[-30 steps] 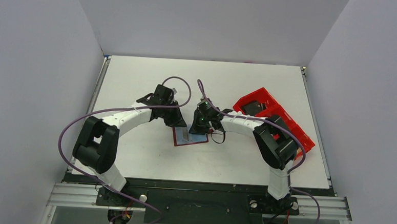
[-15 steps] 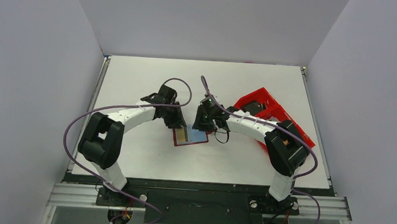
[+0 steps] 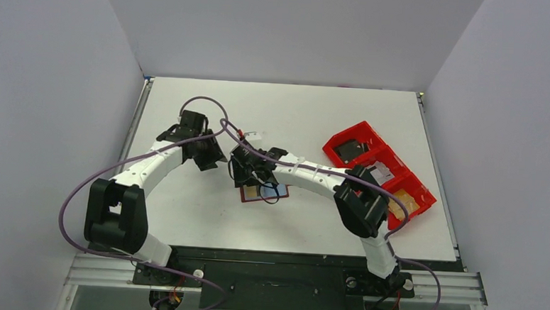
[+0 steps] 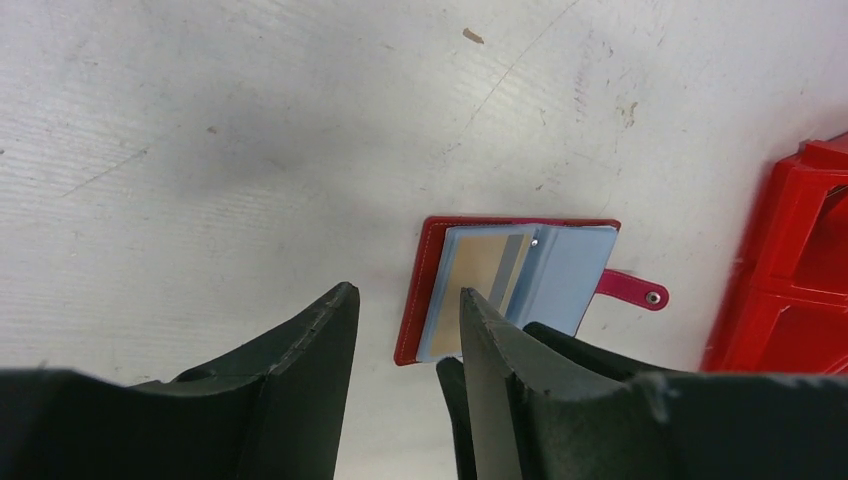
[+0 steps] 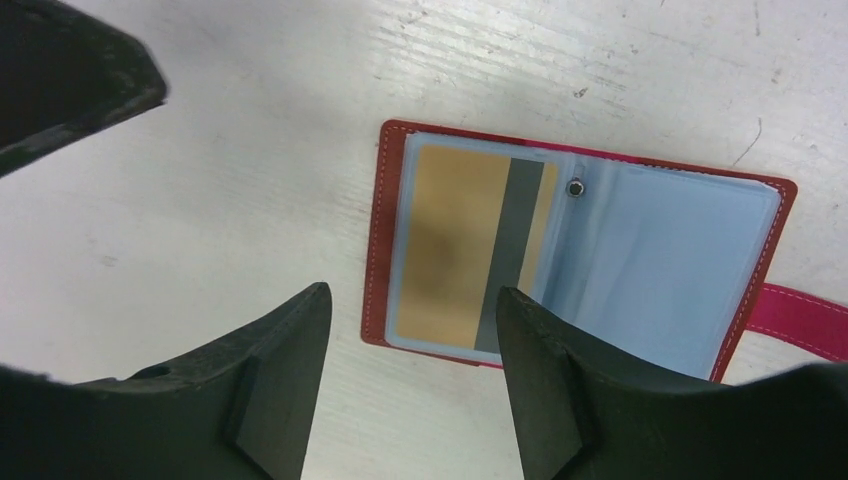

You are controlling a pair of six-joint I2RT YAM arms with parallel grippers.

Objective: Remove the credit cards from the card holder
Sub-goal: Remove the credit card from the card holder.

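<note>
The card holder (image 5: pixel 376 240) lies spread open mid-table (image 3: pixel 189 108), gold card (image 5: pixel 450 250) sleeved in its left leaf, empty light blue sleeve (image 5: pixel 660 270) in the right. The right gripper (image 5: pixel 412 295) hovers above, jaws apart and empty. The left gripper (image 4: pixel 406 292), equally parted, hangs far-left. Extraction is not yet begun; next comes pinching a card's edge.
</note>
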